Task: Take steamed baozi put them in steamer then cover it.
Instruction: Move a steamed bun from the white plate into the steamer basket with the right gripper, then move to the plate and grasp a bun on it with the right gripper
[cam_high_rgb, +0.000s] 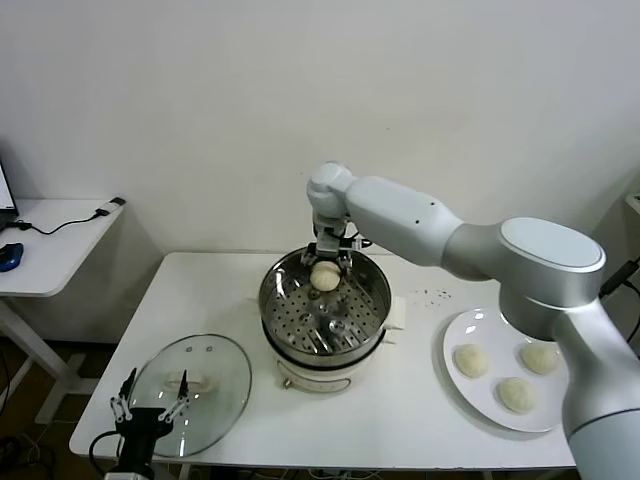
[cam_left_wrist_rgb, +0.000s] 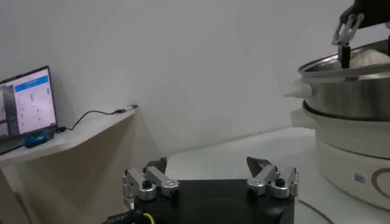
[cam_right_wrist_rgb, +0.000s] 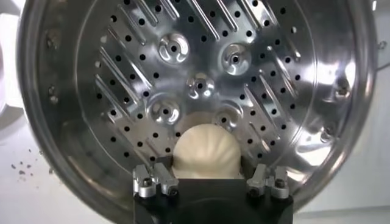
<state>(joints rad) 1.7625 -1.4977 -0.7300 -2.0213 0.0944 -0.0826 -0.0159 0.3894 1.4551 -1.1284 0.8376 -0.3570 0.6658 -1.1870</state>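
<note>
One baozi (cam_high_rgb: 323, 274) sits between our right pincer's (cam_high_rgb: 326, 262) fingers over the far side of the steamer (cam_high_rgb: 325, 310) tray; three more lie on the plate (cam_high_rgb: 497, 415). Our left pincer (cam_high_rgb: 148, 408) hangs wide beside the cover (cam_high_rgb: 192, 391) on the surface (cam_high_rgb: 410, 425).

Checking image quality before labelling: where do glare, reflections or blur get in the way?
Right wrist view: bright reflections streak the shiny perforated steel steamer tray; the cream-white baozi stays readable. Head view: the transparent glass lid shows faint sheen only. Left wrist view: the laptop screen is too soft to read.
</note>
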